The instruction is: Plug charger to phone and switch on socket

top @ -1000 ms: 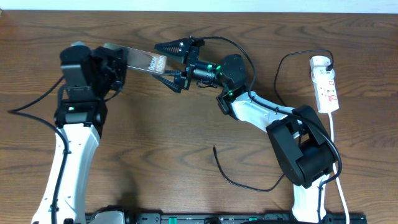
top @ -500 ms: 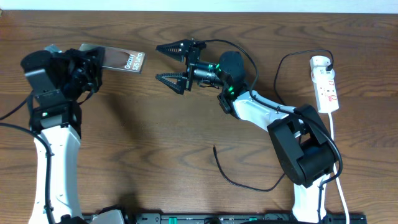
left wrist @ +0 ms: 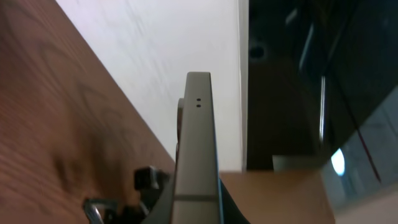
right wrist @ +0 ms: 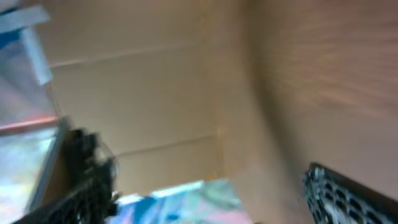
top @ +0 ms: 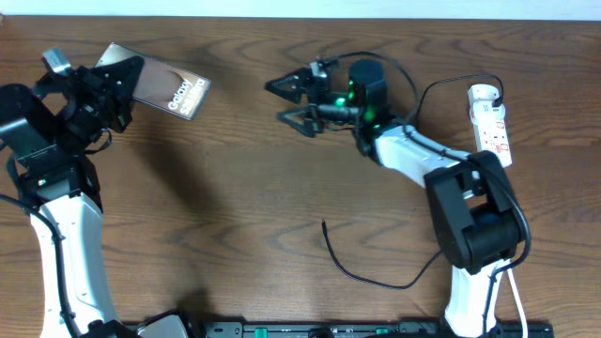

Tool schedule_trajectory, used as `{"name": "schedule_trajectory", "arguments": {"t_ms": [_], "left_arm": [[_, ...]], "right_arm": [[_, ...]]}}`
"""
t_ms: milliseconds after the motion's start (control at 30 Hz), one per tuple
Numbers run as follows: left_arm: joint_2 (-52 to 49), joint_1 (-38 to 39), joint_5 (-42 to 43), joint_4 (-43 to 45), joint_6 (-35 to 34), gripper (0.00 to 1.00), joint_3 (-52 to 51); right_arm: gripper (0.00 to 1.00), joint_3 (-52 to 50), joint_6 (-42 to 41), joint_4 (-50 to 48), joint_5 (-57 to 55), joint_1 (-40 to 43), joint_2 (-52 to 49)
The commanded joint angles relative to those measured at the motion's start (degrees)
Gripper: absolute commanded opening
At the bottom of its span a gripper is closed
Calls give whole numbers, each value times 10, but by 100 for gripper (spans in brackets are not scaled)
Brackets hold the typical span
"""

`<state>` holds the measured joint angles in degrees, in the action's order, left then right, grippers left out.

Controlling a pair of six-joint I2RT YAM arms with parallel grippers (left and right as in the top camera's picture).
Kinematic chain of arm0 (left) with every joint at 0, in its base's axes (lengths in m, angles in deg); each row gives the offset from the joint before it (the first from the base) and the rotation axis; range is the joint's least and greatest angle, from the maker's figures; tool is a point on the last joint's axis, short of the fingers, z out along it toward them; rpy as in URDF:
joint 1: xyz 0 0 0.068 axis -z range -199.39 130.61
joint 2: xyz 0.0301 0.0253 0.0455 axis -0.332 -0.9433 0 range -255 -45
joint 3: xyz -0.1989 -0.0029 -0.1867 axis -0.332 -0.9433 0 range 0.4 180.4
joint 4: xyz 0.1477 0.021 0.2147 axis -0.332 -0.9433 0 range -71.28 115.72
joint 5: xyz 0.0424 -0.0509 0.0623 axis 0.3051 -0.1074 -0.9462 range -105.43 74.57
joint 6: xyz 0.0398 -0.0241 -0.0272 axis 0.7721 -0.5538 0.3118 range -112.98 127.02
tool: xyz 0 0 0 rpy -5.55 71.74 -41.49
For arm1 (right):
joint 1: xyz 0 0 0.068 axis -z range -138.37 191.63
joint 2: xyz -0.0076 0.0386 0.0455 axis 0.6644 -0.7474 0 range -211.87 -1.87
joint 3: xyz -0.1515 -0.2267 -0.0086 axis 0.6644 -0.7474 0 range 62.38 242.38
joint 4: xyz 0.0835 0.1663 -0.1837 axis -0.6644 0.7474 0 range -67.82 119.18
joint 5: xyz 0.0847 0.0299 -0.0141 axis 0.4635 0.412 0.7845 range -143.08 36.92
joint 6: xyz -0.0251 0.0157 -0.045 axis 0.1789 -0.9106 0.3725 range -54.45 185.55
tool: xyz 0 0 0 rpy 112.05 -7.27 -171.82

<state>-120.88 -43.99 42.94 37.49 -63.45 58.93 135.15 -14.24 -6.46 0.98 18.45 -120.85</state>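
the left gripper [top: 120,86] is clenching one short end of the phone [top: 171,91] and holding it up off the table [top: 235,188] at the far left corner. the phone is hanging tilted, its glossy face with the pale "galaxy" lettering turned up toward the overhead camera and its free end pointing toward the middle of the table. in the left wrist view the phone [left wrist: 198,149] is showing edge-on, running straight out from between the fingers, with 2 tiny holes in its end face.

the right gripper [top: 293,100] is hovering above the far middle of the table with its 2 fingers spread wide, gripping nothing and pointing left toward the phone, well apart from it. the right wrist view is coming through blurred, and only the ribbed pad of 1 finger [right wrist: 339,194] is reading clearly.

the charger [top: 368,280] is lying loose on the table near the front edge, its free end [top: 324,223] resting on the wood, far from the phone. the socket [top: 492,127] is lying flat at the far right, lengthwise away from the robot, with its white cord [top: 513,272] trailing toward the front.
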Motion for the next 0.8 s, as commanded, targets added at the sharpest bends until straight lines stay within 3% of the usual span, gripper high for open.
{"name": "schedule_trajectory", "arguments": {"t_ms": [0,100,200,367,600,767], "left_arm": [[3,-1,56,8,4,7,13],[3,-1,55,8,8,7,13],[3,-1,56,7,23,7,13],[-1,-1,68,7,52,7,13],[-53,18,173,8,119,7,13],[-115,39,250,8,155,7,13]], "right_arm": [[99,39,205,124,29,23,8],[99,97,345,347,-37,30,23],[99,188,478,599,-197,26,43],[99,329,565,869,-452,3,76],[99,361,576,1017,-585,-56,103],[99,312,575,1012,-596,-103,102]]}}
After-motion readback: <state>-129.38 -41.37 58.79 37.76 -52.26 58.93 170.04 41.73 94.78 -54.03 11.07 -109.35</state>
